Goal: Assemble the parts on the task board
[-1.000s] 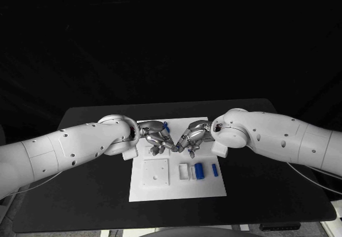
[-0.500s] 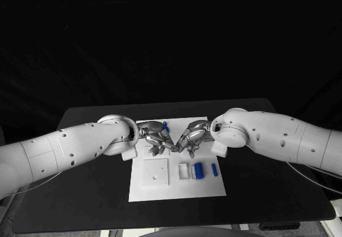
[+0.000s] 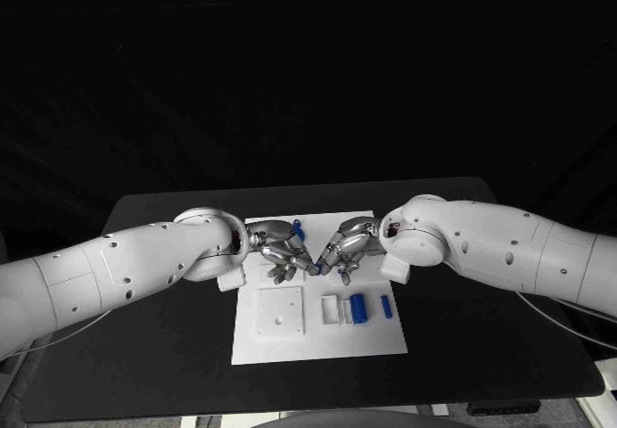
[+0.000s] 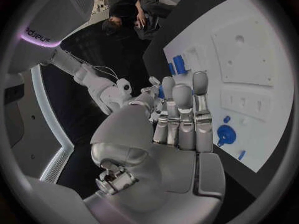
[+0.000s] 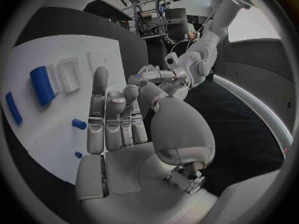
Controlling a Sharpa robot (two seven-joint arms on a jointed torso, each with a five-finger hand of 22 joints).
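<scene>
The white task board lies mid-table. Above its far half my left hand and right hand meet fingertip to fingertip. A small blue part sits where they meet; my left hand appears to pinch it at its fingertips. The same blue part shows against those fingertips, just beyond my right hand, whose fingers are partly curled; whether it also grips the part is unclear. A blue block and a thin blue bar lie on the board's right side.
A round blue part and another small blue piece lie on the board's far end, below the hands. White inserts sit beside the blue block, and a white recessed plate to their left. Black table surrounds the board.
</scene>
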